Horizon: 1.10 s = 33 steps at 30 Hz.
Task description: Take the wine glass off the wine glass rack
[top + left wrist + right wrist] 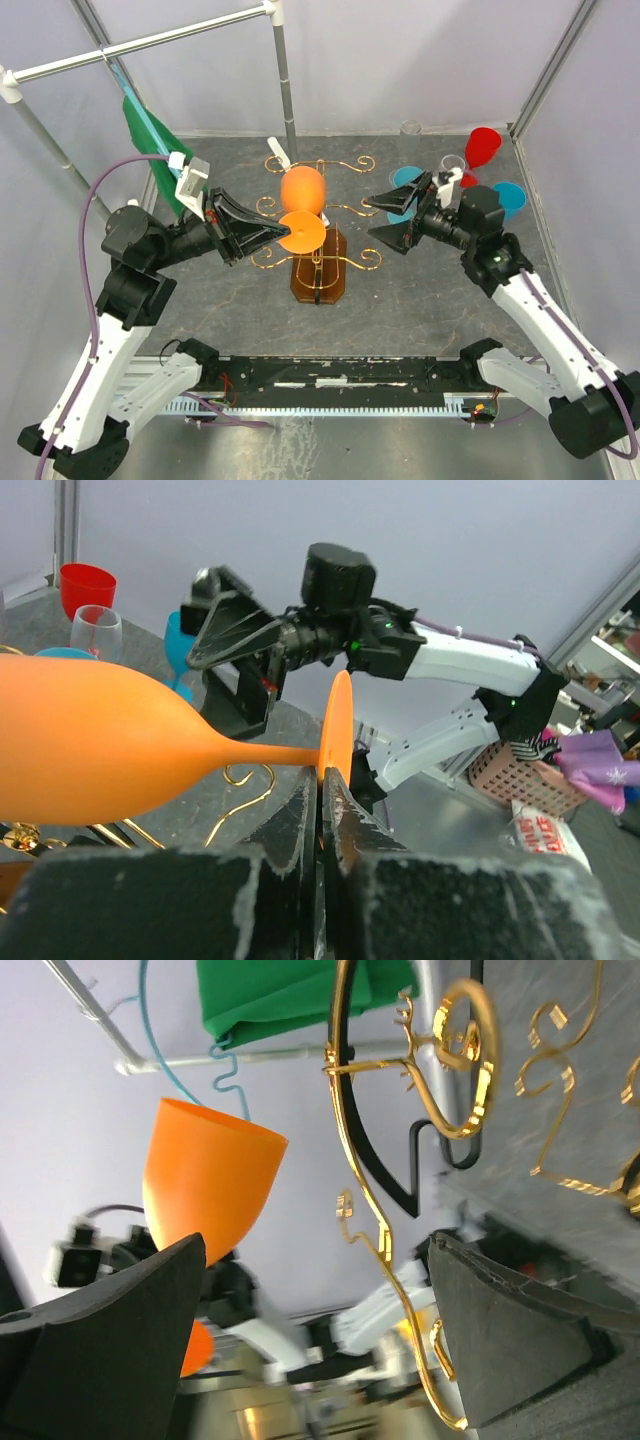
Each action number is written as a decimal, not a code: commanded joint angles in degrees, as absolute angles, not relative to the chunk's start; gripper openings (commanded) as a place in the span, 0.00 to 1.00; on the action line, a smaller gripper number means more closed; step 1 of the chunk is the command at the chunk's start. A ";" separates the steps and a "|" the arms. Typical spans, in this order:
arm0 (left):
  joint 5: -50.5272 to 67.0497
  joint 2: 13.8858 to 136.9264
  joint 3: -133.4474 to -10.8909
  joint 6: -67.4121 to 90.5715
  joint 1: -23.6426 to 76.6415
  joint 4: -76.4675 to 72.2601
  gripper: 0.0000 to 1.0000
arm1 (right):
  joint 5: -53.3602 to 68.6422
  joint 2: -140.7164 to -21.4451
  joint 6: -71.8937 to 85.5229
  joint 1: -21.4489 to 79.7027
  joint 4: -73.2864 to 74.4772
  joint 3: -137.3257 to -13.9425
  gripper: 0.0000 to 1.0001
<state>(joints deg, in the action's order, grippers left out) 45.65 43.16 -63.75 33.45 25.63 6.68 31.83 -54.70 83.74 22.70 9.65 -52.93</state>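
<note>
The orange wine glass (302, 188) lies on its side above the gold wire rack (345, 163), which stands on a dark-brown wooden base (320, 278). My left gripper (283, 232) is shut on the rim of the glass's round foot (340, 720), with the bowl (90, 740) pointing away to the back. I cannot tell whether the glass touches the rack. My right gripper (384, 220) is open and empty just right of the rack. In its wrist view a gold scroll arm (440, 1090) runs between its fingers (315, 1330), with the orange bowl (205, 1180) beyond.
A red cup (482, 147), blue cups (508, 197) and a clear glass (452, 165) stand at the back right behind my right arm. A green cloth (150, 135) hangs from a metal rail at the back left. An upright pole (284, 80) stands behind the rack.
</note>
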 commanded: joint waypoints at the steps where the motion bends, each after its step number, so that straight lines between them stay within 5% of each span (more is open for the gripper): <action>1: 49.68 43.60 -67.84 26.35 25.66 5.67 0.03 | 38.51 -54.53 112.47 24.43 -16.94 -46.06 1.00; 14: 52.65 47.25 -67.44 29.32 26.00 -2.28 0.03 | 35.90 -57.62 114.30 28.06 -11.15 -55.19 1.00; 33: 51.51 48.85 -66.12 30.92 30.43 -6.42 0.03 | 31.93 -72.14 117.40 33.87 -24.60 -61.01 1.00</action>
